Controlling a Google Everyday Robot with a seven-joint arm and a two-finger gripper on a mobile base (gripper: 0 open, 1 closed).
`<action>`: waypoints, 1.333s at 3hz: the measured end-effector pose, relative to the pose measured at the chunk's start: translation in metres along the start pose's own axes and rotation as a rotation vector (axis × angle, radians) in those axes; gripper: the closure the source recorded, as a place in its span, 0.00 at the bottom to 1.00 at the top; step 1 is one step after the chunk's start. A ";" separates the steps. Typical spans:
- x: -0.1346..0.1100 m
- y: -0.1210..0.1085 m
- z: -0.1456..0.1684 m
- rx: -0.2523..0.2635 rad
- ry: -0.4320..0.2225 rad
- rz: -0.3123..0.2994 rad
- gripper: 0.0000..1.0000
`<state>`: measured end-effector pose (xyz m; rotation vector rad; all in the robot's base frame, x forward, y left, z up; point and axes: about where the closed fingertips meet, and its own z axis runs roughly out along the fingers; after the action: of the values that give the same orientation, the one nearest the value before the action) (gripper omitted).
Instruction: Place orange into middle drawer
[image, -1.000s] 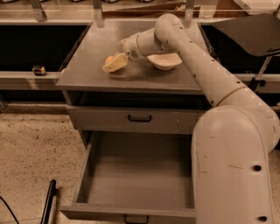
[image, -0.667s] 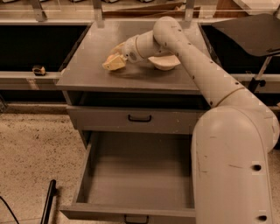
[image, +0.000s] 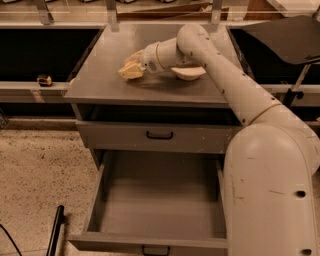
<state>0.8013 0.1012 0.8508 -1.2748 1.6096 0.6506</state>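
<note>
One cream gripper (image: 131, 70) rests on the grey cabinet top (image: 100, 82), above the open grey wooden middle drawer (image: 157, 200). Its hold cannot be told.

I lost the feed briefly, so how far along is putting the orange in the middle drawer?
Done: the middle drawer is pulled out, with no orange in it. In hand: the tool is low over the cabinet top, left of the white bowl; whether it holds the orange cannot be told. Left: carry the orange down into the drawer and release it.
</note>
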 end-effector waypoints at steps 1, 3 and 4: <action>-0.023 0.003 -0.012 0.031 0.039 -0.158 1.00; -0.027 0.030 0.006 -0.077 0.003 -0.191 1.00; -0.036 0.086 0.002 -0.230 -0.053 -0.241 1.00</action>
<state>0.7219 0.1457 0.8701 -1.5771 1.3390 0.7260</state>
